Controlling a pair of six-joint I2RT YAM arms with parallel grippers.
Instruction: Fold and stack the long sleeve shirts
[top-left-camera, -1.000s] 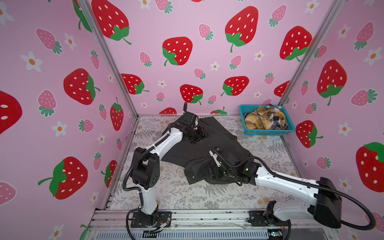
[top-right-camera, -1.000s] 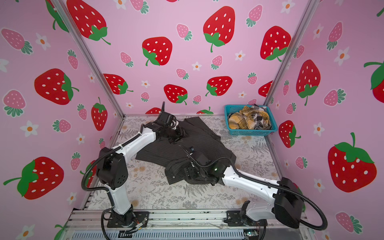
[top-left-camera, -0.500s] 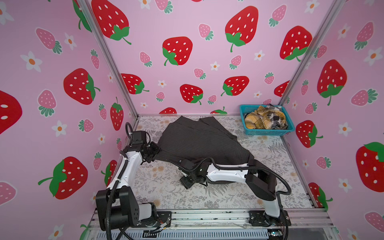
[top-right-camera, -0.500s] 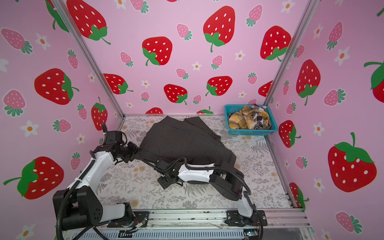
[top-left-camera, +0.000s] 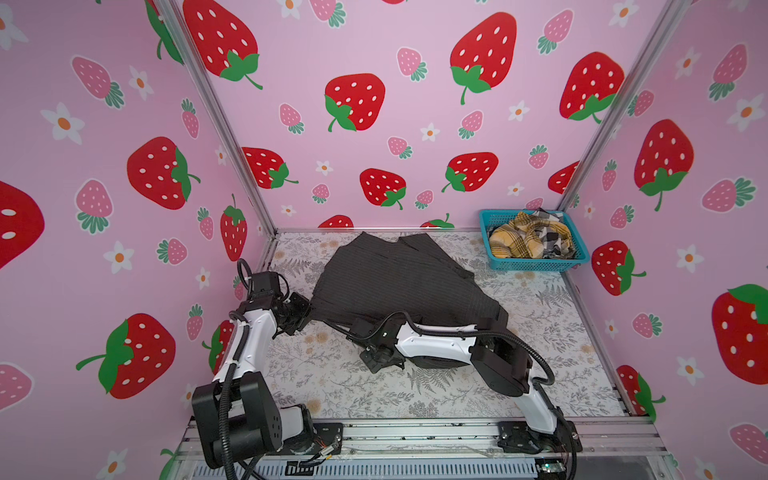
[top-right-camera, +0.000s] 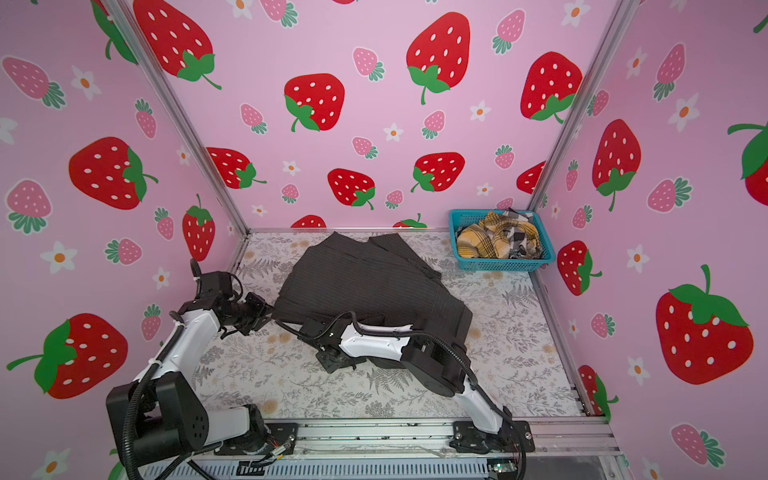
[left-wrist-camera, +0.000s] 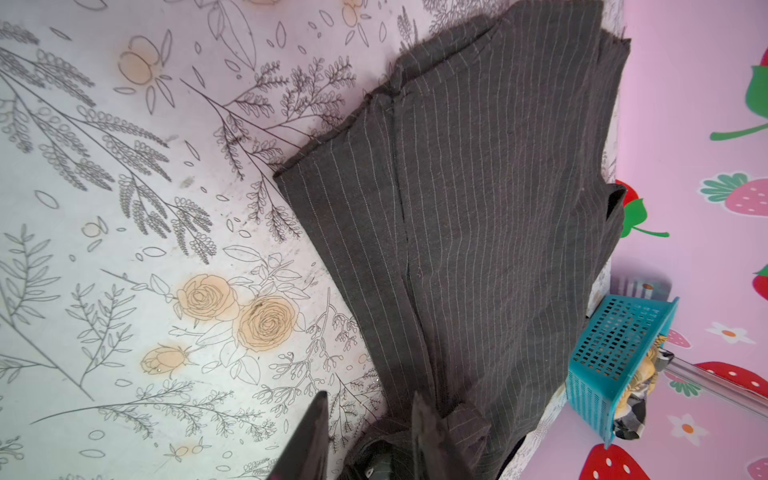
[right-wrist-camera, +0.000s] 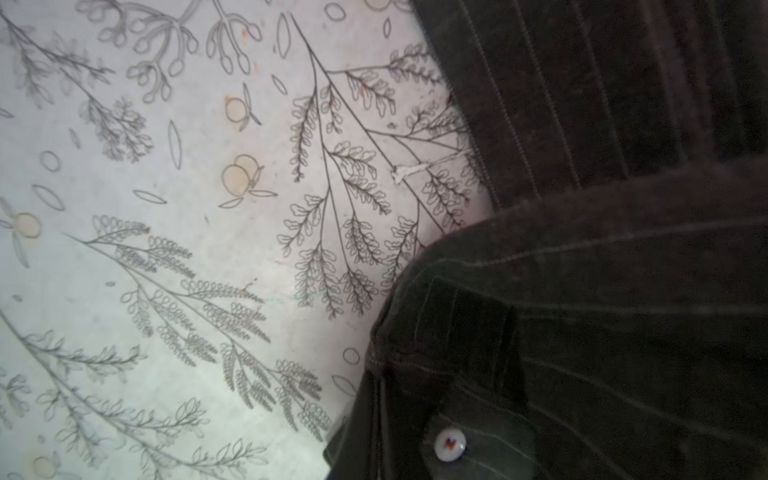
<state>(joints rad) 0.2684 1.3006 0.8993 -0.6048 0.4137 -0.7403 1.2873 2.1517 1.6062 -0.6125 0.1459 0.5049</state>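
The left gripper (left-wrist-camera: 368, 401) stands narrowly parted at a hem corner of the charcoal pinstriped shirt (top-left-camera: 399, 274). The right gripper (top-left-camera: 379, 360) is closed at the shirt's near edge, though whether it pinches cloth cannot be told. The shirt lies spread on the table (top-left-camera: 353, 395), and the plaid shirts (top-left-camera: 523, 241) sit in the teal basket (top-left-camera: 536, 264).

Charcoal pinstriped shirt (top-left-camera: 399, 278) — spread centrally, plaid shirts (top-left-camera: 519, 243) crumpled in basket (top-left-camera: 536, 264)
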